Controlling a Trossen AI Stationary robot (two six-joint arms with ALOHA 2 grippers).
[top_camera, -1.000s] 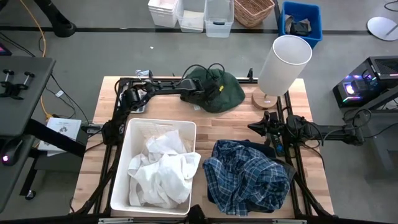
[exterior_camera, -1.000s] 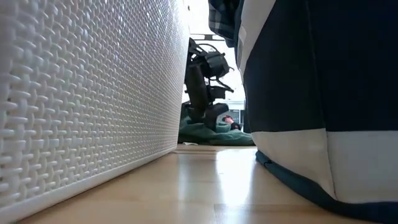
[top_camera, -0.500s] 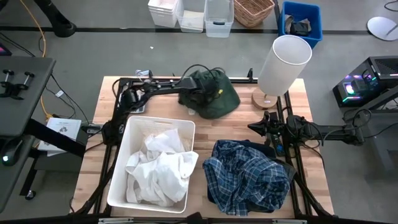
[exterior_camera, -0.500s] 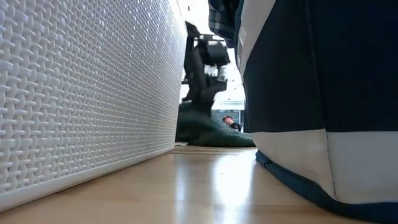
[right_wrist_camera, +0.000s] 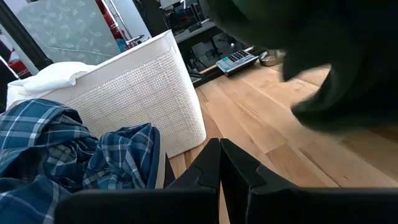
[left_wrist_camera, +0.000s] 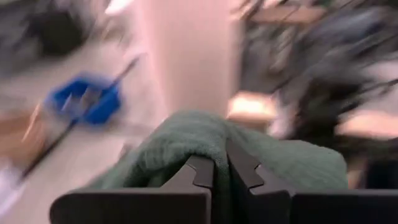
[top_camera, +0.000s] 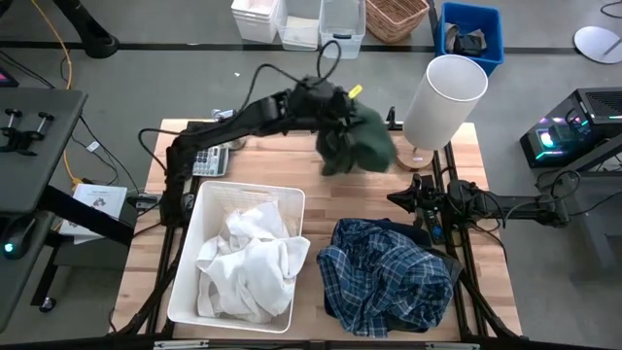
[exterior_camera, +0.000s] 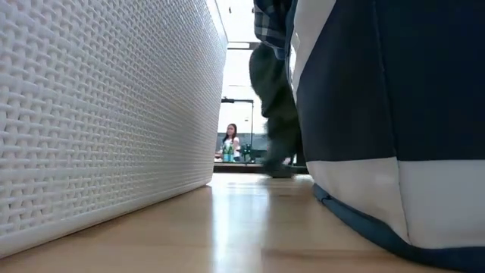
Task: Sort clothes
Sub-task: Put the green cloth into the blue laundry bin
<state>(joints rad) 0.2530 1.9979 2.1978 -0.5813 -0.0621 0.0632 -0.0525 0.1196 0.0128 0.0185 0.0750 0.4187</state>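
Observation:
The dark green garment (top_camera: 358, 139) hangs over the far middle of the table from my left gripper (top_camera: 328, 97), which is raised and shut on it. In the low view the garment (exterior_camera: 274, 106) dangles between the two bins. It also shows dark at the top of the right wrist view (right_wrist_camera: 329, 56). White clothes (top_camera: 251, 258) lie in the white bin (top_camera: 199, 209). The blue-and-white plaid shirt (top_camera: 389, 277) fills the navy bin (exterior_camera: 379, 114). My right gripper (right_wrist_camera: 221, 163) is shut with nothing in it, low at the table's right (top_camera: 406, 199). My left gripper pinches a bunched fold of the dark green garment (left_wrist_camera: 211, 140) between its two shut fingers (left_wrist_camera: 200, 174). The cloth bulges over the fingertips. The garment hangs slack below the gripper. Whether its lower end (exterior_camera: 280, 168) touches the table, I cannot tell.
A tall white cylinder (top_camera: 442, 102) stands on a round wooden base at the table's far right, close to the hanging garment. A calculator (top_camera: 209, 160) lies at the far left. Bins and a basket (top_camera: 394, 17) stand on the floor beyond the table. A person (exterior_camera: 229, 142) is far behind.
My left gripper has shut on the dark green garment where it lay at the far middle of the table. It has then risen. The garment has gone from a flat heap to hanging below the gripper.

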